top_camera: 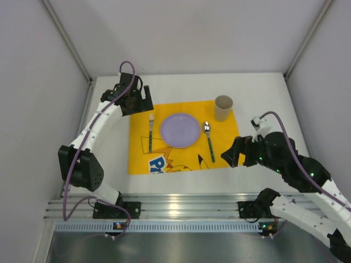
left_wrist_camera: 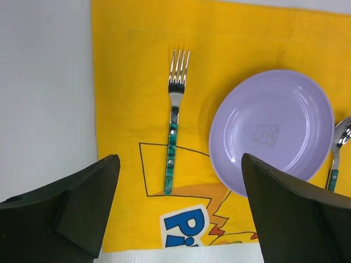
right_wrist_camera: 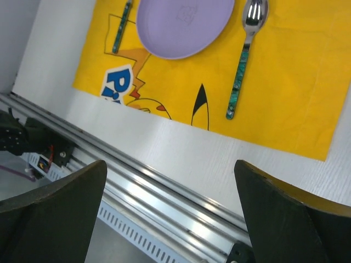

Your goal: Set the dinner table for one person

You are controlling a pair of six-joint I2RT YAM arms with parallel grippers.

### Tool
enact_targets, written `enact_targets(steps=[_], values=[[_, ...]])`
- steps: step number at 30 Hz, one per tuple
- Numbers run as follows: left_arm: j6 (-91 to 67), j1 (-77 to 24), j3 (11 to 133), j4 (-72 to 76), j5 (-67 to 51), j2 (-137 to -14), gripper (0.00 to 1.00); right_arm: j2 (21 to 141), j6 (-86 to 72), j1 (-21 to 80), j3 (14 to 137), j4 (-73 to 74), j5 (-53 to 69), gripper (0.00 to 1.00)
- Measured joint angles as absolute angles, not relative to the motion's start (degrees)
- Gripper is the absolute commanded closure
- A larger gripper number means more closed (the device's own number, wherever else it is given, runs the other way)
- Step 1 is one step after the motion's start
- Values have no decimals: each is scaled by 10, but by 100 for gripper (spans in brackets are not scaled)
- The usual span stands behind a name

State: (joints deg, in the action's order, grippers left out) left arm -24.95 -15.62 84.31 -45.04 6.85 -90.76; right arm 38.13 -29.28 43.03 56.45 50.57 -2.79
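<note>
Table: matte white, ribbed rail along near edge. Plain pale walls on left, far, right sides. Yellow mat mid-table. On mat, left to right: fork, plate, spoon; cup at its far-right corner. Left pincer spread, empty, far-left. Right pincer spread, empty, near-right.

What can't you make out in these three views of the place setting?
Spoon: left wrist view, bowl cut off by the right edge.
Fork: right wrist view, tines cut off by the top edge.
Cup: top view only, too small to tell its contents.
Mat print: top view, partly covered by the plate.
</note>
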Motion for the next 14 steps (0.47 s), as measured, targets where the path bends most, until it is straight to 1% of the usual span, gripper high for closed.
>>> enact_targets(steps=[7,9,14], values=[[-215,-158,858,-428,69,-882,1,226,-337,430,527,506,-48,0],[-207,-158,845,-414,70,-855,1,205,-348,430,522,507,-55,0],[-193,-158,766,-351,72,-738,1,187,-365,430,521,523,-65,0]])
